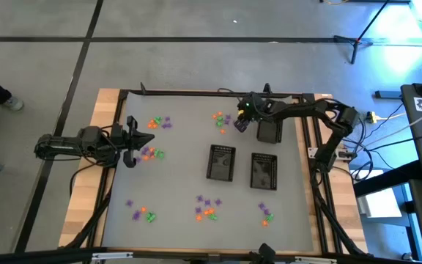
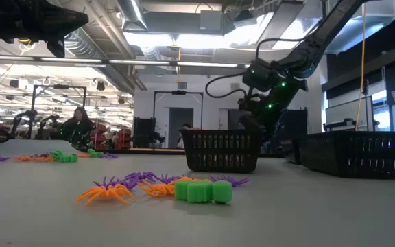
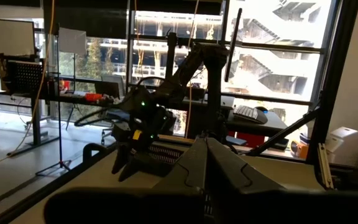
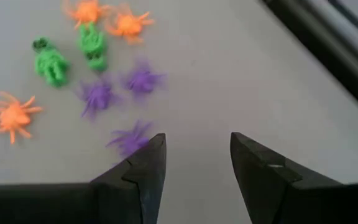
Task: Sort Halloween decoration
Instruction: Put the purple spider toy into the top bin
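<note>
Overhead, right gripper (image 4: 194, 168) jaws open, empty — above purple spiders (image 4: 140, 81); left gripper (image 1: 132, 141) shut.

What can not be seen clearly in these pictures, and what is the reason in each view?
- High view: the trinkets are too small to tell their shapes.
- High view: the third mesh basket is partly covered by the right arm.
- Low view: the insides of the baskets are hidden by their mesh walls.
- Right wrist view: one purple spider is partly behind a finger of the right gripper.
- Left wrist view: the left gripper hides the table in front.
</note>
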Controlling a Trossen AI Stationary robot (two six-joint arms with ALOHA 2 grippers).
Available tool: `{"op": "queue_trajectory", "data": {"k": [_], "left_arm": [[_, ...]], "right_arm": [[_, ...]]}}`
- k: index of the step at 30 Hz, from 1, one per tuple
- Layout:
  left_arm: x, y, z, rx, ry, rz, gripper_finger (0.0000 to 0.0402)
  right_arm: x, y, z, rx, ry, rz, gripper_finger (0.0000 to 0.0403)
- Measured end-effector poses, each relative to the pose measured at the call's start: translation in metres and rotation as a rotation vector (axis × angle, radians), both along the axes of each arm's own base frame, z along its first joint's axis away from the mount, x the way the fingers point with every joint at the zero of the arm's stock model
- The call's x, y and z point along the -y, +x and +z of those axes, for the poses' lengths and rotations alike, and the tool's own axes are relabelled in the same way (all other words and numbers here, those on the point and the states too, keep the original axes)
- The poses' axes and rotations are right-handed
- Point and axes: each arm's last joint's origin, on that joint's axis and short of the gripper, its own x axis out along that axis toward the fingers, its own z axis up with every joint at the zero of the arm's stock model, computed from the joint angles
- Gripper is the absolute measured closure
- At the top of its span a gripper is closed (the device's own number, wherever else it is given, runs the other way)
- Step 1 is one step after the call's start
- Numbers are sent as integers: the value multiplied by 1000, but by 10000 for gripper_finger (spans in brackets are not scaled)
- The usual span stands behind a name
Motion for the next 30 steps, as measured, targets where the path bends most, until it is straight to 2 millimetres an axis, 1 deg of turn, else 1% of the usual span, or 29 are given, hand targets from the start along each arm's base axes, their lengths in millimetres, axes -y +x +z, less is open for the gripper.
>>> {"op": "queue_trajectory", "data": {"k": [14, 22, 30], "left_arm": [[0, 0, 0, 0, 0, 0, 401], [0, 0, 0, 0, 0, 0, 401], [0, 0, 0, 0, 0, 1, 401]], "right_arm": [[-3, 0, -2, 1, 57, 16, 224], [-15, 8, -9, -27, 45, 82, 224], [-12, 10, -16, -44, 19, 58, 225]]}}
